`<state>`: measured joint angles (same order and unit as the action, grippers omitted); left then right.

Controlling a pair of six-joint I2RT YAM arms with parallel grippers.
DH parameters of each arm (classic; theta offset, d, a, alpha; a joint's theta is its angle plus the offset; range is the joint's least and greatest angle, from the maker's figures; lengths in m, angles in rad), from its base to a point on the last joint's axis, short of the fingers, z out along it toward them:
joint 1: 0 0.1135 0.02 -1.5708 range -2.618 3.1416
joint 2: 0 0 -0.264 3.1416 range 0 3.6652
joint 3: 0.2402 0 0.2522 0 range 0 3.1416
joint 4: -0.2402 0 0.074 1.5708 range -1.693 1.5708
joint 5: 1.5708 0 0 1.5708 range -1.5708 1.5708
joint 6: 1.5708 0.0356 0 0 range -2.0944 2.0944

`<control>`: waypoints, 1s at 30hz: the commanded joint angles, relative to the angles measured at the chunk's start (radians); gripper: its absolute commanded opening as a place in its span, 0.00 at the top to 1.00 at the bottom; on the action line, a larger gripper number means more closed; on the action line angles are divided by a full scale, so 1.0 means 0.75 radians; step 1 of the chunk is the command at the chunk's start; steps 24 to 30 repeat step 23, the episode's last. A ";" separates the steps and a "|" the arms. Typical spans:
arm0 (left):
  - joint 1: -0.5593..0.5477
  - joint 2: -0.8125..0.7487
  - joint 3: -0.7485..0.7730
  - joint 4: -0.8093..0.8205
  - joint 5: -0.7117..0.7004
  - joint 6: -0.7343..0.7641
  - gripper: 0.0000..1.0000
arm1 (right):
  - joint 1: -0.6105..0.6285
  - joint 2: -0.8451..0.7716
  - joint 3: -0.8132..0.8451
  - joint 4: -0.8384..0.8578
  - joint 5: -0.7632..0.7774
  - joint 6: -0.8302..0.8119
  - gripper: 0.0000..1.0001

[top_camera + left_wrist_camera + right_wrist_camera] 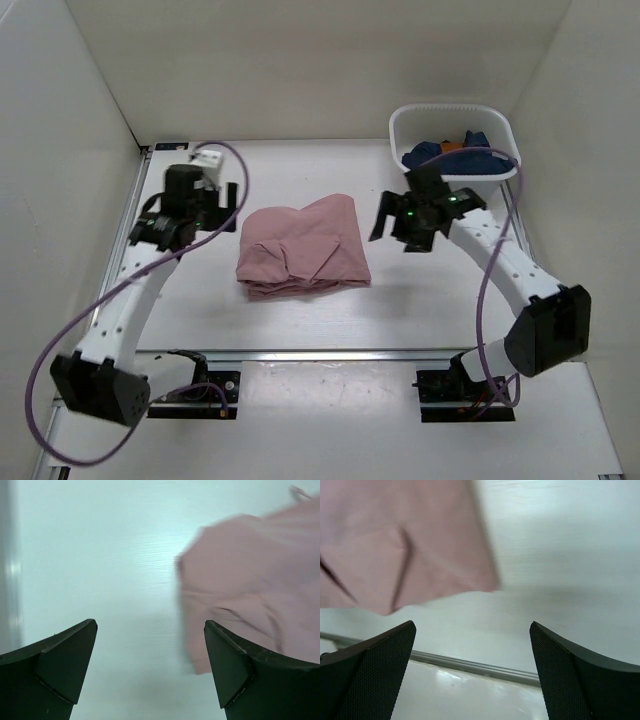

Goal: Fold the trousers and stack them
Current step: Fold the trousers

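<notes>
Dusty-pink soft-fabric trousers [303,247] lie folded, rumpled, at middle of white table [420,320], between arms. Left gripper [231,208], right gripper [393,228]: both wide open, empty, just beside bundle. Judgement: fold uneven; for tidy stack, pinch both side edges low, all layers together, move evenly.

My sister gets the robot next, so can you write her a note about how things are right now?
Left gripper: jaws open, empty, left of the trousers.
Right gripper: jaws open, empty, right of them.
Trousers: folded into a slightly rumpled bundle in the middle of the table, touched by neither gripper.
White basket, far right, holds a dark blue garment.
Done: folding, it seems.
Left: stacking; where is not shown.
</notes>
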<state>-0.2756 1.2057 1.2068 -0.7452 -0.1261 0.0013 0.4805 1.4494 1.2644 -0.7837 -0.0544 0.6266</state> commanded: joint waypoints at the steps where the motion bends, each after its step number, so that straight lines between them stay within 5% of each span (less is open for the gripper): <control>1: 0.223 -0.104 -0.109 -0.070 -0.155 -0.002 0.00 | -0.212 -0.069 -0.025 -0.431 0.085 -0.199 0.01; 11: 0.964 -0.231 -0.351 -0.172 -0.090 -0.002 0.00 | -0.906 -0.276 -0.074 -0.546 0.216 -0.367 0.01; 19: 1.095 -0.217 -0.333 -0.172 0.002 -0.002 0.00 | -0.954 -0.276 -0.031 -0.516 0.247 -0.430 0.01; 30: 1.096 -0.217 -0.298 -0.172 0.033 -0.002 0.00 | -0.954 -0.300 -0.046 -0.491 0.230 -0.430 0.01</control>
